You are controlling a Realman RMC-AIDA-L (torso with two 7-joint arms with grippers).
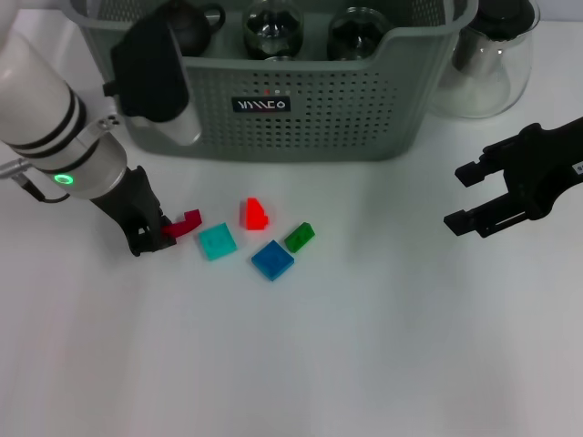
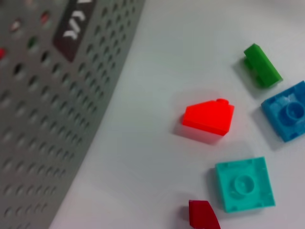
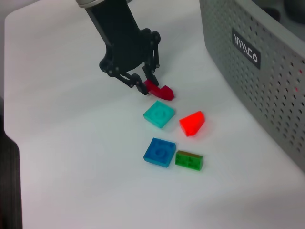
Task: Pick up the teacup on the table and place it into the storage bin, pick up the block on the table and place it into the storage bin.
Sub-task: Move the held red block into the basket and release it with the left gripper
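My left fingers [image 1: 157,235] are down on the white counter [image 1: 364,346] at the left of the head frame, closed on the dark red block [image 1: 185,223], which lies at the left end of the cluster of pieces. Just right of it lies the teal flat block [image 1: 218,241]; further right are the bright red sloped block [image 1: 254,214], the blue flat block [image 1: 272,259] and the small green block [image 1: 299,237], all lying loose and close together in the centre of the frame. The storage bin [image 1: 301,114] stands across the upper middle, its black label facing me, with dark teaware and glass vessels inside. A clear glass pitcher [image 1: 487,64] sits at its right, upper right of the frame. My right fingers [image 1: 469,196] hover open above the counter at the right edge, well apart from the blocks.
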